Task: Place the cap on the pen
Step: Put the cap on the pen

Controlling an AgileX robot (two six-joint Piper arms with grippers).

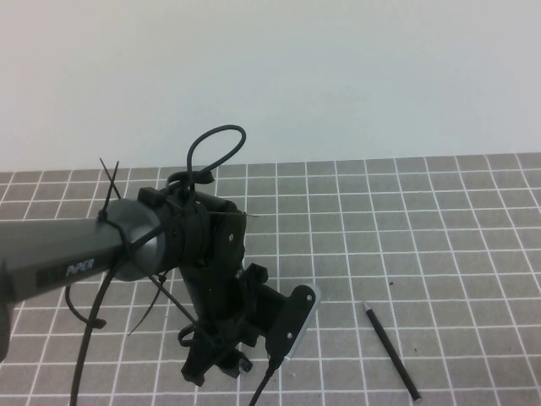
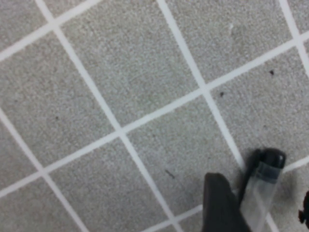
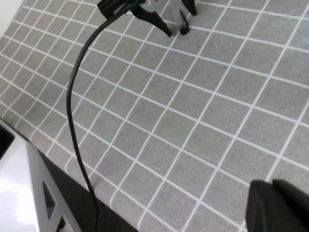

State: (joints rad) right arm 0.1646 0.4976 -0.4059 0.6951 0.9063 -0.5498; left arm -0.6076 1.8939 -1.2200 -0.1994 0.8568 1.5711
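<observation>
Start at your left: the left arm (image 1: 76, 254) reaches in over the gridded counter (image 1: 439, 220) and bends steeply down, so the left gripper (image 3: 181, 21) hangs low over the mat near the front edge. In the right wrist view its fingers (image 3: 155, 21) stand apart, with a small dark piece (image 3: 183, 31) on the mat just beside them. That may be the cap, though you cannot be sure from here. The low, spread pose fits an arm about to close on something small lying flat.

Further right, the pen (image 1: 391, 351) lies bare on the counter, well apart from the left gripper. It lies slanted, its pale tip toward the back and its dark end toward the front edge. Nothing touches it, so the capping is not yet done.

The right gripper (image 3: 277, 208) does not show from above. Only a dark part of it sits in its own wrist view, high over the mat, and it is closed. It is likely parked clear to leave the left arm room.
</observation>
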